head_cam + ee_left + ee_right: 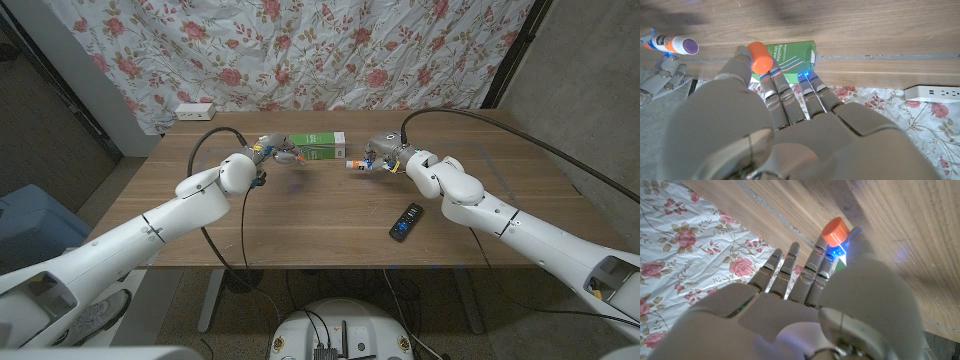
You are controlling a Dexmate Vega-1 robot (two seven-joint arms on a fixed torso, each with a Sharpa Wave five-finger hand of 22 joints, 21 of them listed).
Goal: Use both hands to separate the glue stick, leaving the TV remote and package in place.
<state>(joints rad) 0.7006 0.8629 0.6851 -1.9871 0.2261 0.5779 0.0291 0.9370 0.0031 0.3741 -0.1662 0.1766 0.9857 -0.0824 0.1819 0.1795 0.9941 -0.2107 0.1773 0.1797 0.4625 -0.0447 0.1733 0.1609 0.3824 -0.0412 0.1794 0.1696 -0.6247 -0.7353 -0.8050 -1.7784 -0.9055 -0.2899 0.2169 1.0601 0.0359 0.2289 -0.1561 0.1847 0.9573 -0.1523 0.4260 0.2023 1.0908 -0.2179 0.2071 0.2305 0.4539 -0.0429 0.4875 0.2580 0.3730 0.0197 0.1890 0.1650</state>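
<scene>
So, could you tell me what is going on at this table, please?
The glue stick is already in two parts. The left robot hand pinches the orange cap, and the right robot hand holds the stick body, whose purple tip is bare. The green package lies on the table's far side between the two hands, and the TV remote lies nearer, beside the right arm.

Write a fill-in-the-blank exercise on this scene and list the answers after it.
1. The left hand holds the glue stick's orange ____.
2. The stick body in the right hand ends in a bare ____ tip.
3. The TV remote lies beside the robot's ____ arm.
4. The package is mostly ____ in colour.
Missing words: cap; purple; right; green.
</scene>
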